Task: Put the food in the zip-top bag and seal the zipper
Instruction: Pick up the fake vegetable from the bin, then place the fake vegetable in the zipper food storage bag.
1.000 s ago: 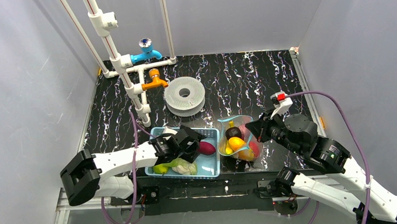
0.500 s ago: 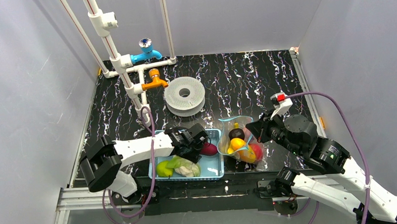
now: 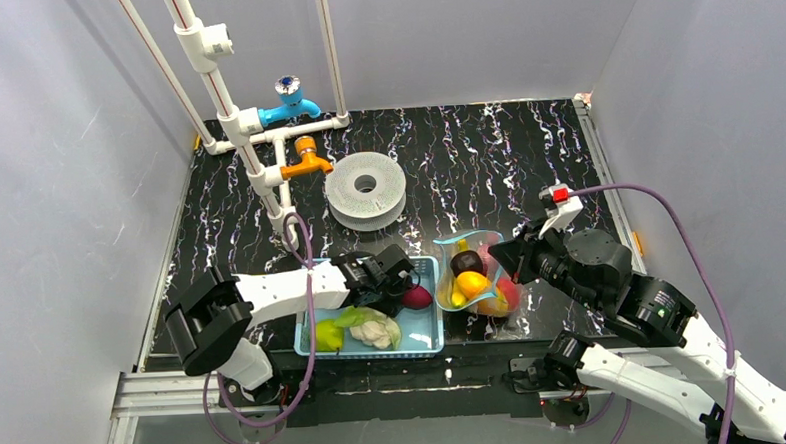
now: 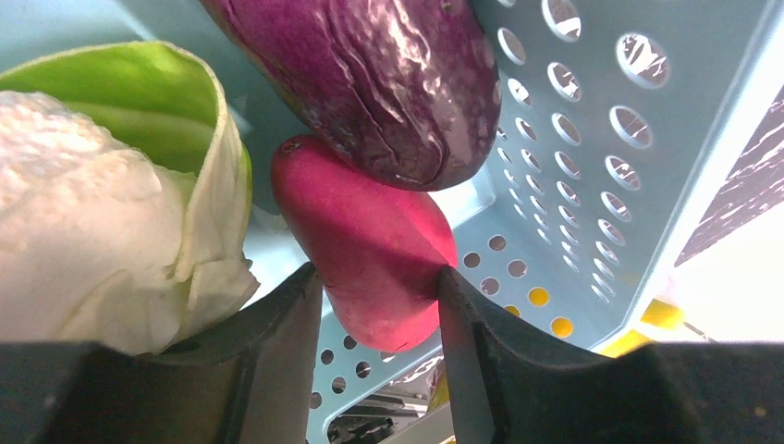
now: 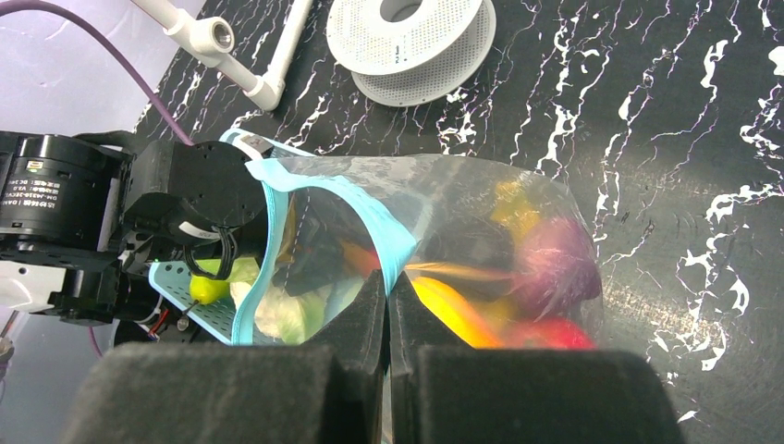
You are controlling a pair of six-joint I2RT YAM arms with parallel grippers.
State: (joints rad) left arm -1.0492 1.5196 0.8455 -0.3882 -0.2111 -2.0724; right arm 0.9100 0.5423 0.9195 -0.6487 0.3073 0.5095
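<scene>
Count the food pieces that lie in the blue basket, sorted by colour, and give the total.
green piece: 1
white cauliflower: 1
purple eggplant: 1
magenta piece: 1
Total: 4

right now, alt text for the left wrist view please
The left pincer grips a magenta toy piece on both sides inside a light-blue slotted basket. A purple eggplant lies above it, and a white cauliflower with green leaves sits at left.
</scene>
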